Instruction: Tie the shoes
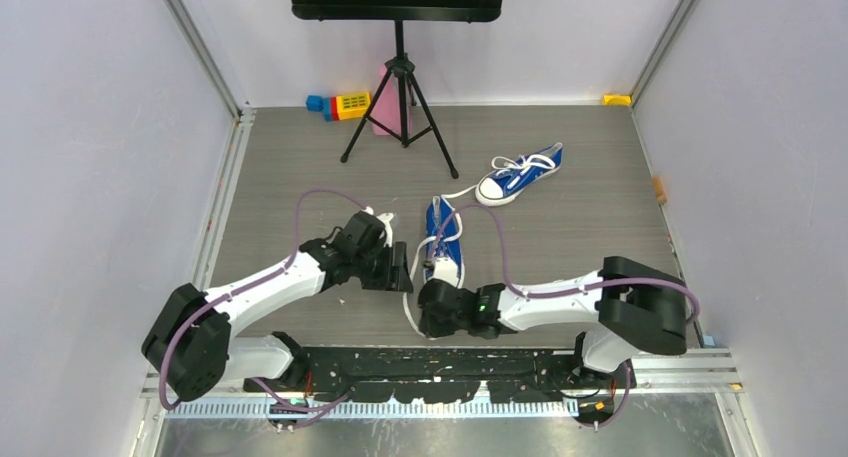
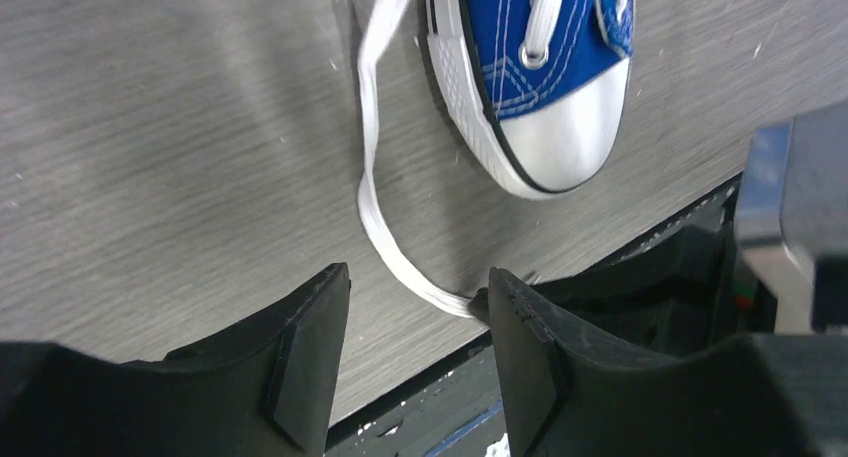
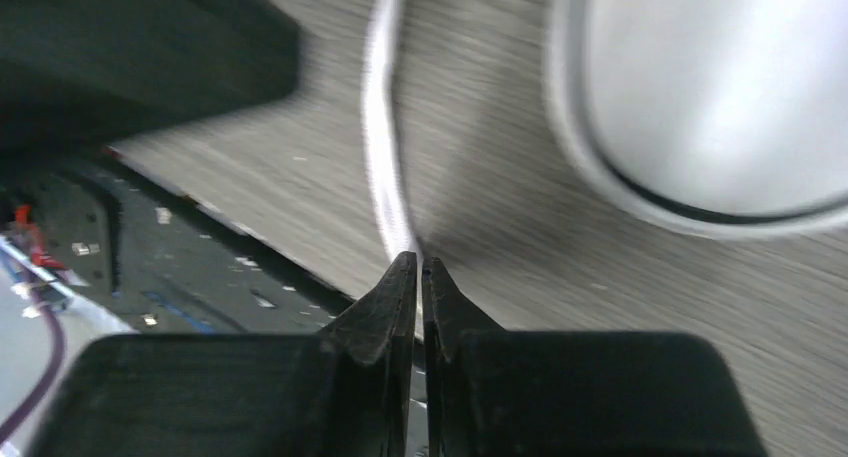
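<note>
Top camera looks down from behind; both wrist cameras closely share the near shoe (image 2: 535,67).

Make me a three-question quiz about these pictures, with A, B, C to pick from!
1. Where is the farther sneaker?
A. beyond and to the right of the nearer sneaker
B. left of it
C. on top of it

2. How many blue sneakers are there?
A. one
B. two
C. three

3. What is the right tool doing?
A. standing wide open
B. pinching a white lace
C. hiding out of sight

Answers:
1 A, it lies higher and to the right in the top view.
2 B, two show in the top view.
3 B, its fingertips meet on the lace.
</note>
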